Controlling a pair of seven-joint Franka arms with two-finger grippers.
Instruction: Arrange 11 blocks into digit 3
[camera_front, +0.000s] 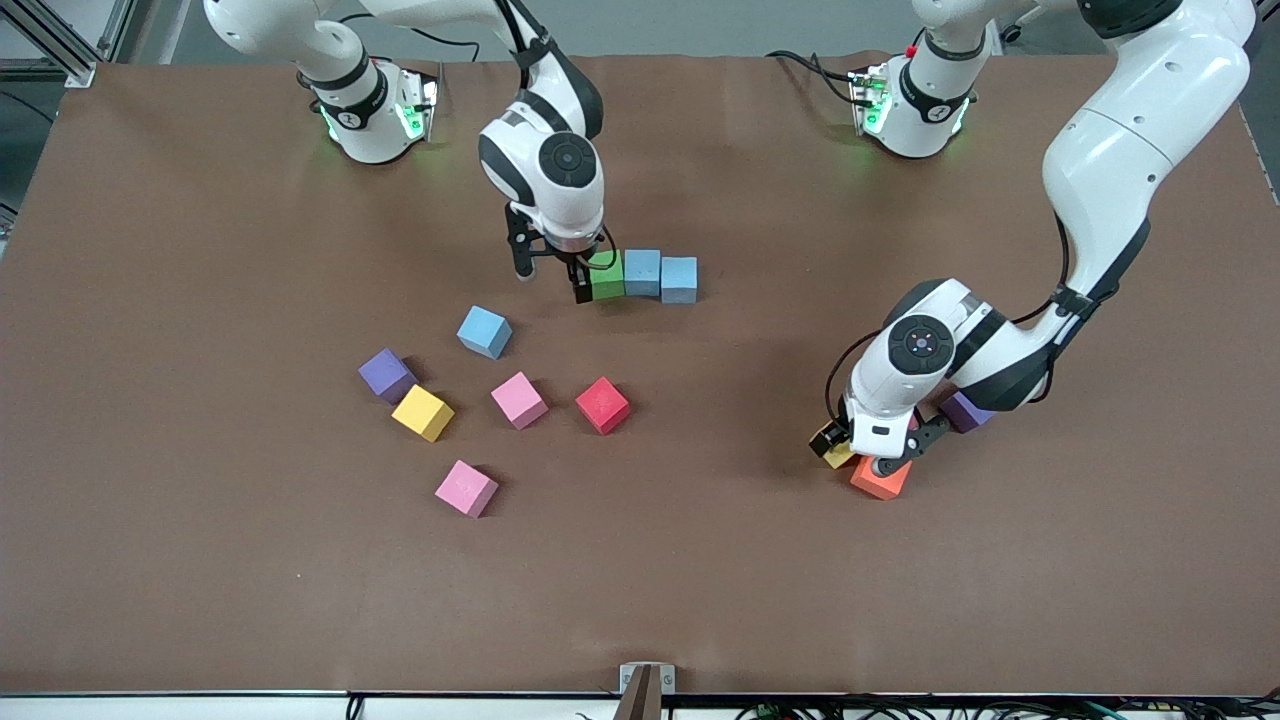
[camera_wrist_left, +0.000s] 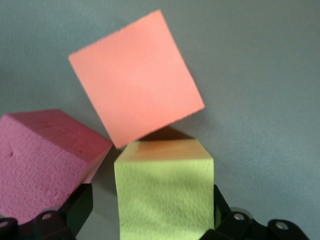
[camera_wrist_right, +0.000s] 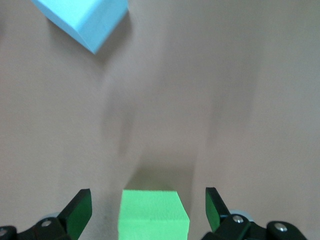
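green block (camera_wrist_right: 153, 214) between open right pincer (camera_front: 553, 281); left pincer (camera_front: 868, 452) astride yellow block (camera_wrist_left: 165, 195)

Robot lab, brown-covered table (camera_front: 200, 600), aluminium framing (camera_front: 60, 40)

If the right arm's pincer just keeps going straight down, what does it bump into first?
Probably the green block. The right pincer points down at the table with its fingers open on either side of that block, which ends the row of two light blue blocks. How much gap remains is unclear.
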